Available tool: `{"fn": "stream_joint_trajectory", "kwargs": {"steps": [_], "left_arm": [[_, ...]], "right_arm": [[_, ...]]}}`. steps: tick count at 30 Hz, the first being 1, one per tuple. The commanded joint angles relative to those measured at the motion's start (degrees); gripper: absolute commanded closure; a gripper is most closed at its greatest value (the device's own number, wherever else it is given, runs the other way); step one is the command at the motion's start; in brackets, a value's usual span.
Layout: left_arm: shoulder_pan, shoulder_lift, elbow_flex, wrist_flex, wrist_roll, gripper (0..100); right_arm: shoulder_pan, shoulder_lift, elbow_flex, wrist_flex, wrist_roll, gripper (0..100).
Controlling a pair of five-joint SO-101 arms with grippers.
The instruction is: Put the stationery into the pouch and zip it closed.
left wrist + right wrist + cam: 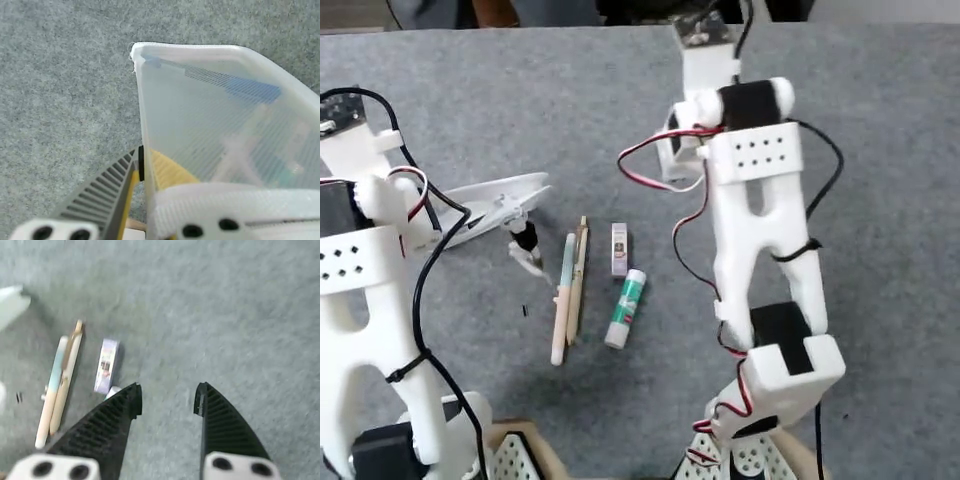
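Observation:
My left gripper point(440, 230) point(142, 170) is shut on one edge of the translucent pouch point(495, 200) point(215, 115), holding it just left of the stationery. A blue item point(250, 90) and blurred pale shapes show through its wall. On the grey felt lie a pale blue pen point(563, 295) point(52, 390), a beige pen point(578, 285) point(70, 365), a small boxed eraser point(619, 248) point(106, 365) and a green and white glue stick point(626, 308) point(112, 390). My right gripper point(672, 160) point(167, 395) hangs open over bare felt, to the right of the eraser.
A small black piece with a white tag point(526, 245) sits at the pouch's near edge, and a tiny black speck point(525, 310) lies left of the pens. Red and black cables point(650, 170) loop off the right arm. The grey felt point(880, 100) stretches far right.

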Motion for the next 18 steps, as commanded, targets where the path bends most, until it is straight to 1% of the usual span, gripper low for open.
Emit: {"fn": "stream_joint_trajectory", "kwargs": {"steps": [1, 6, 11, 15, 18], "left_arm": [[1.0, 5.1, -1.8, 0.5, 0.3, 97], [0.7, 16.4, -8.1, 0.5, 0.1, 97], [1.2, 26.4, -10.8, 0.4, 0.1, 97], [2.2, 30.0, -10.9, 0.5, 0.1, 97], [3.6, 28.8, -10.2, 0.6, 0.2, 97]], "right_arm": [[-1.6, -3.1, 1.9, -0.2, -0.4, 80.9], [-2.1, -3.2, 2.5, -0.2, -0.4, 81.0], [-2.1, -3.2, 2.5, -0.1, -0.4, 81.0], [-2.2, -3.2, 2.5, -0.1, -0.4, 80.9], [-2.2, -3.0, 2.5, -0.1, -0.4, 80.9]]}}
